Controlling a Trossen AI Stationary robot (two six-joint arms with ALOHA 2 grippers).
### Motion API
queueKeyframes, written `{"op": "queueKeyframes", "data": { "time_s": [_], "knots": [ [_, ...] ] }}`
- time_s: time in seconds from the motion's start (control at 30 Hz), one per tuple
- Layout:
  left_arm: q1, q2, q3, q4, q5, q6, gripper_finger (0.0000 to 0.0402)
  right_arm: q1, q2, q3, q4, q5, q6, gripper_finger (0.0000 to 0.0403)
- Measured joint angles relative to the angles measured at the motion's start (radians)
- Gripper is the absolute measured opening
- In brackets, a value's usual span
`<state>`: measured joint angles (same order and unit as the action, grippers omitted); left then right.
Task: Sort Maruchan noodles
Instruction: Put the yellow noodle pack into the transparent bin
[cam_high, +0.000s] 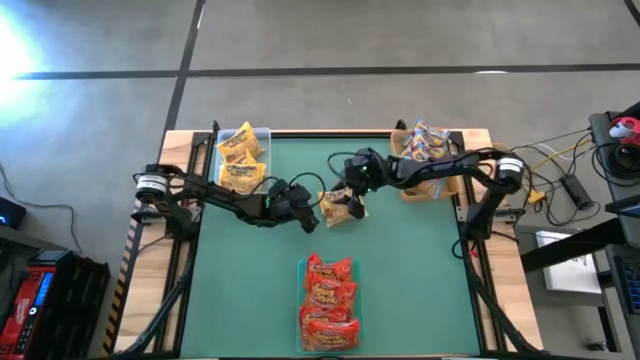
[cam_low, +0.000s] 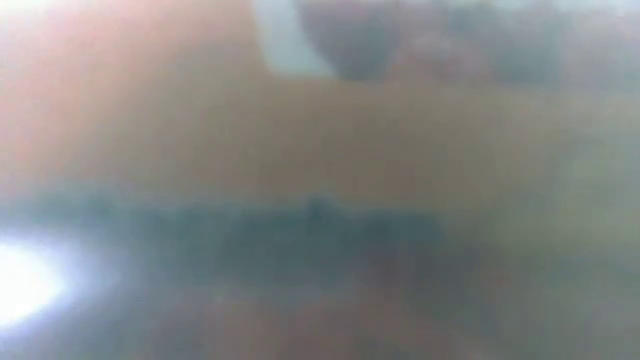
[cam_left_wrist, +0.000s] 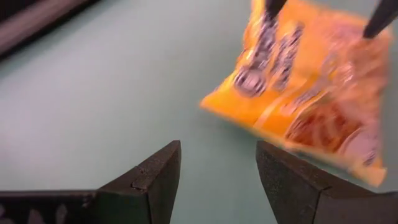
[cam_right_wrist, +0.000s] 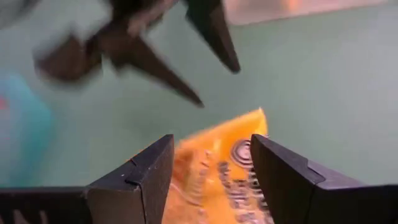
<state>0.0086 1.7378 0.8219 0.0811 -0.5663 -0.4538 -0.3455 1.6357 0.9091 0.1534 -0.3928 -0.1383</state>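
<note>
A yellow-orange noodle packet is at the middle of the green mat, with my right gripper part open above it; the arm reaches in from the right. My left gripper stands open just left of the packet, with nothing between its fingers. Yellow packets lie in a clear tray at the far left. Blue-and-white packets lie at the far right, and red-orange packets lie stacked near the front edge. My right gripper has its two fingers apart above the packet, not yet gripping it. The fingers slant down from the table's far right. The packet lies on the mat below them.
Bare green mat lies left and right of the red-orange stack. Wooden borders and black frame rails edge the table. Cables and gear sit beyond the right edge. The low view shows nothing that can be made out.
</note>
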Motion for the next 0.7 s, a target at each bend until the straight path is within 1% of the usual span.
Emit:
{"op": "queueKeyframes", "data": {
  "time_s": [0.1, 0.13, 0.17, 0.27, 0.3, 0.33, 0.43, 0.53, 0.7],
  "knots": [
    [0.0, 0.0, 0.0, 0.109, 0.01, 0.124, 0.0192, 0.011, -0.032, -0.008, -0.045, 0.0, 0.273, 0.0203],
    [0.003, 0.001, 0.0, 0.148, 0.03, 0.171, 0.0192, 0.019, -0.035, -0.018, -0.058, 0.002, 0.335, 0.0203],
    [0.007, 0.001, 0.0, 0.185, 0.071, 0.21, 0.0192, 0.03, -0.037, -0.031, -0.065, 0.01, 0.372, 0.0203],
    [0.034, 0.001, 0.0, 0.259, 0.248, 0.279, 0.0192, 0.084, -0.033, -0.068, -0.072, 0.097, 0.438, 0.0203],
    [0.045, 0.001, 0.0, 0.269, 0.291, 0.285, 0.0192, 0.103, -0.031, -0.077, -0.073, 0.135, 0.444, 0.0203],
    [0.057, 0.002, 0.0, 0.271, 0.311, 0.288, 0.0192, 0.119, -0.031, -0.085, -0.073, 0.168, 0.454, 0.0203],
    [0.099, 0.002, 0.0, 0.267, 0.327, 0.289, 0.0192, 0.162, -0.037, -0.098, -0.064, 0.267, 0.473, 0.0203],
    [0.143, 0.002, 0.0, 0.268, 0.397, 0.285, 0.0192, 0.202, -0.041, -0.105, -0.068, 0.345, 0.483, 0.0203],
    [0.198, 0.006, 0.0, 0.275, 0.51, 0.287, 0.0192, 0.253, -0.041, -0.109, -0.074, 0.375, 0.518, 0.0203]
  ]
}}
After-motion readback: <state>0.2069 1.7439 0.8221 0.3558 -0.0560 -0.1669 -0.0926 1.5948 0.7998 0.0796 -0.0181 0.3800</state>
